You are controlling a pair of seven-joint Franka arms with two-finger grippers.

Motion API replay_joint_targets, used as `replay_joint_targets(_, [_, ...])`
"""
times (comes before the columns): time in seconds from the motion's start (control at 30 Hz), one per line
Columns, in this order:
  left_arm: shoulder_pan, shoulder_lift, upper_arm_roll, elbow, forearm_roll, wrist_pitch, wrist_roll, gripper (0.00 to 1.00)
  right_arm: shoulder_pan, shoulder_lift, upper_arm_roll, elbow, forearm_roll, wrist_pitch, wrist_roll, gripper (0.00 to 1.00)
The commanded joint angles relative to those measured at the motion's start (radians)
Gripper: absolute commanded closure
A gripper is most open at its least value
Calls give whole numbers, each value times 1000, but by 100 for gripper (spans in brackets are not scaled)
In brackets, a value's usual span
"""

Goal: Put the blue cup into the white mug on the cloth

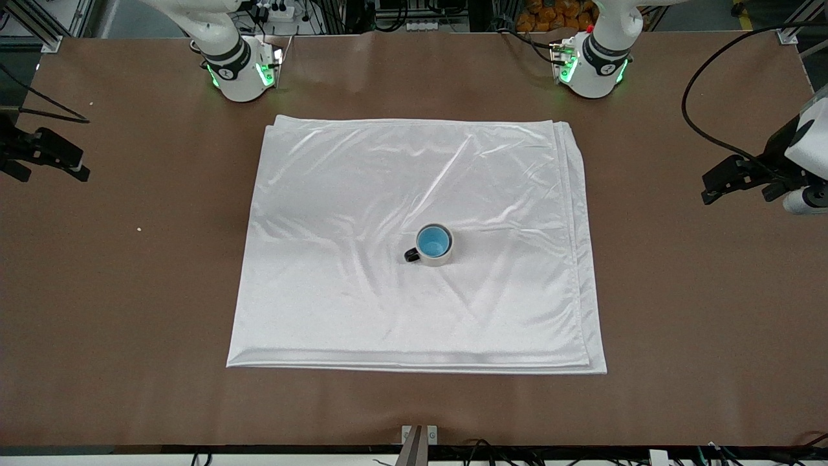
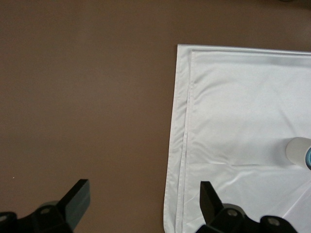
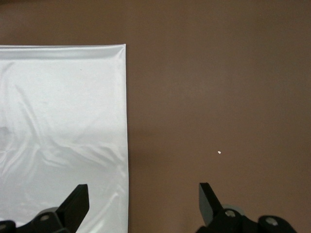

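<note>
The blue cup (image 1: 433,241) sits upright inside the white mug (image 1: 441,260), whose black handle points toward the right arm's end. The mug stands on the white cloth (image 1: 388,181), a little toward the left arm's end of its middle. In the left wrist view the mug (image 2: 296,149) shows at the frame edge with a sliver of the blue cup (image 2: 309,158). My left gripper (image 2: 144,190) hangs open and empty over the cloth's (image 2: 233,97) edge at the left arm's end (image 1: 737,178). My right gripper (image 3: 143,191) hangs open and empty over the cloth's (image 3: 58,121) edge at the right arm's end (image 1: 45,155).
The brown table (image 1: 679,310) stretches bare around the cloth on all sides. A small pale crumb (image 1: 138,228) lies on it toward the right arm's end, the crumb (image 3: 219,152) also in the right wrist view. A black cable (image 1: 695,110) loops above the table near the left gripper.
</note>
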Motion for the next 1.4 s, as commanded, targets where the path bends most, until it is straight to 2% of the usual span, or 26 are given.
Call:
replay_joint_targets(0.0, [-5,-20,7,-17,7,-10,9,0,-18,-4,13,-9,17,3,5,0])
replay_joint_targets(0.43, [-1,-22,4,-33,7,-6,-15,0,-25,-4,11,-19,17,14,5,0])
replay_joint_targets(0.77, [10,-62,2,-76,7,1,-17,0,-25,-4,13,-22,19,21,5,0])
replay_joint_targets(1.37, [12,-60,1,-71,8,-5,-9,0,-30,-6,13,-33,19,28,5,0])
